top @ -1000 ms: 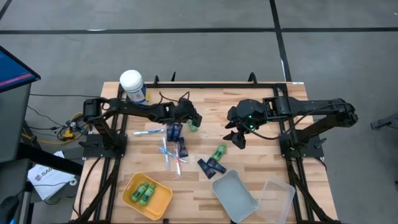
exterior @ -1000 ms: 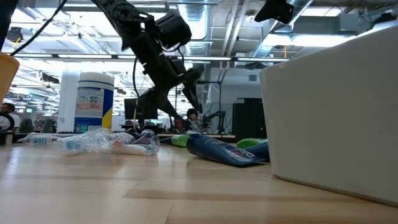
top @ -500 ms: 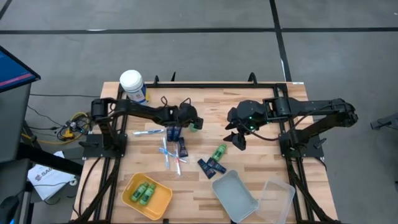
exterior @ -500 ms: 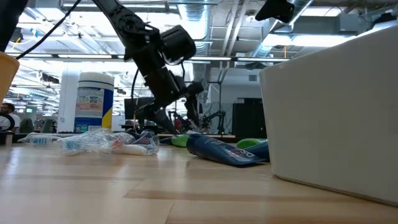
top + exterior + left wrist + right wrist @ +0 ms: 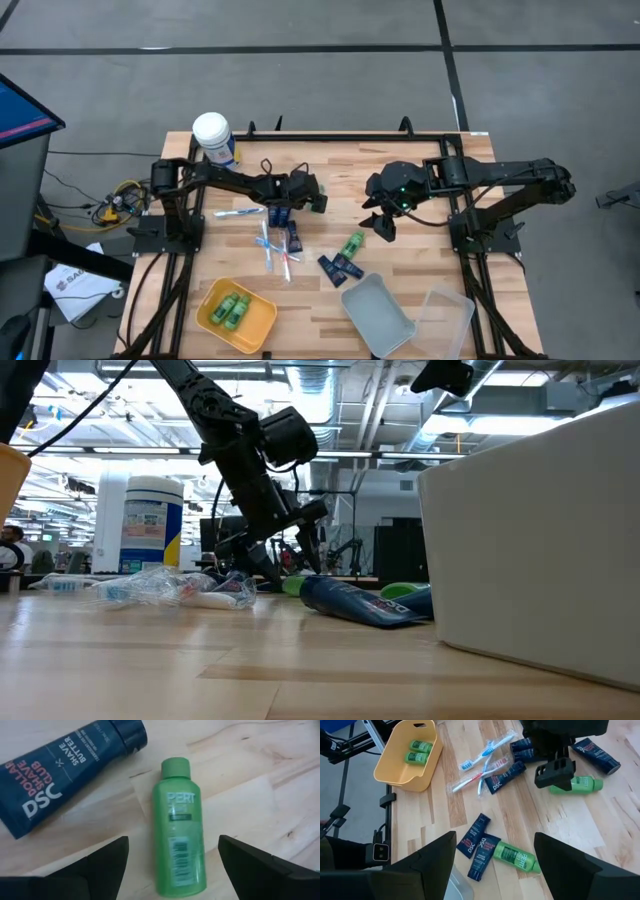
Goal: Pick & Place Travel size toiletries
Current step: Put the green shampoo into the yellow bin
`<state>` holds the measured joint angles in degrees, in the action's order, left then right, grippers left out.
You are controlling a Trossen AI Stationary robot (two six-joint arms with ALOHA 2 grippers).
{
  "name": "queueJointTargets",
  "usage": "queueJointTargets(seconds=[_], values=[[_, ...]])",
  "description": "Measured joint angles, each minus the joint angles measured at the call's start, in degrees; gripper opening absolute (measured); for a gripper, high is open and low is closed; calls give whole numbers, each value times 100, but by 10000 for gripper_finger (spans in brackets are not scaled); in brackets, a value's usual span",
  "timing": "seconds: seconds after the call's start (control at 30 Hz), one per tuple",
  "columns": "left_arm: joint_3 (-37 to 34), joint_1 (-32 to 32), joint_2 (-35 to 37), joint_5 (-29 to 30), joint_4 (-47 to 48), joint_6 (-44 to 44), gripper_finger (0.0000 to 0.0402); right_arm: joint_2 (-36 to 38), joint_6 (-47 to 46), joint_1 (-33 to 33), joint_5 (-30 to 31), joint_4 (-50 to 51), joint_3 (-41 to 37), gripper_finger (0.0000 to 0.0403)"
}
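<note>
At the near left, your yellow bin (image 5: 238, 314) already holds two green bottles (image 5: 232, 309). Farther back, the left tool (image 5: 312, 199) hangs spread over a green bottle (image 5: 178, 825) lying flat on the tabletop (image 5: 400, 260), with a navy tube (image 5: 65, 775) just beside it. If you drop off-centre, one finger may land on the round bottle and roll it away, or nudge the tube. The toothbrushes (image 5: 272, 247) lie loose in the middle; a swing toward the bin could drag them. To the right, another green bottle (image 5: 351, 244) and navy tubes (image 5: 340, 266) wait near the grey tray (image 5: 377, 314). The right tool (image 5: 381, 218) hovers spread, holding nothing; both arms could meet mid-tabletop.
</note>
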<state>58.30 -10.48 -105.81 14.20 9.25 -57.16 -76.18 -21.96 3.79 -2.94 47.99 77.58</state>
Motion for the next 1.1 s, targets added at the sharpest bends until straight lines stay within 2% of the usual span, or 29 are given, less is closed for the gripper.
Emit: queueJointTargets(seconds=[0.43,0.53,0.87,1.1], values=[[28,50,-244,27,-8,653,298,0,140,-2,0,-44,0,260],[41,89,-285,46,122,931,277,0,140,-2,0,-46,0,260],[28,107,-299,74,226,1426,169,0,138,-2,0,-46,0,260],[20,107,-278,-13,219,1490,166,0,138,-2,0,-46,0,260]])
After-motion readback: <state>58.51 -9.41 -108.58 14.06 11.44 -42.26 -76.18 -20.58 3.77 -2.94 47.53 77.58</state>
